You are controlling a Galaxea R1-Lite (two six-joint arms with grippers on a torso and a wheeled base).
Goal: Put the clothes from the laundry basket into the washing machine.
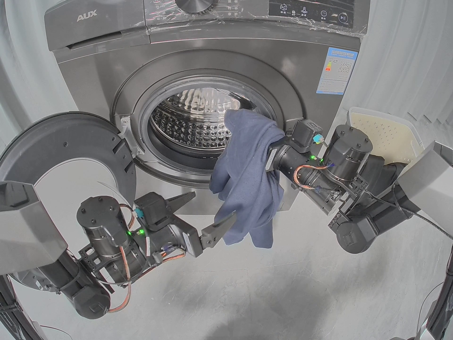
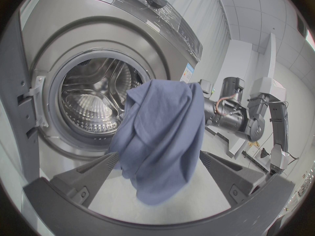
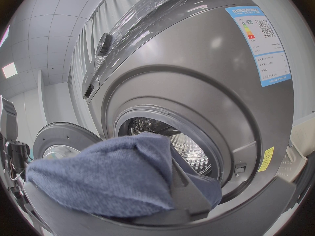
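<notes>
A blue garment [image 1: 247, 175] hangs from my right gripper [image 1: 271, 149], which is shut on it just in front of the right side of the washing machine's open drum [image 1: 198, 114]. The cloth drapes over that gripper; one finger [image 3: 185, 189] shows beneath it. My left gripper [image 1: 214, 205] sits lower and to the left, open, its fingertips at the garment's lower left edge. In the left wrist view the garment [image 2: 160, 138] hangs just beyond the spread fingers [image 2: 98, 171]. The cream laundry basket [image 1: 387, 133] stands to the right of the machine, behind my right arm.
The washing machine's round door [image 1: 61, 142] is swung wide open to the left, close above my left arm. Bare grey floor [image 1: 264, 289] lies in front of the machine. White curtains hang behind.
</notes>
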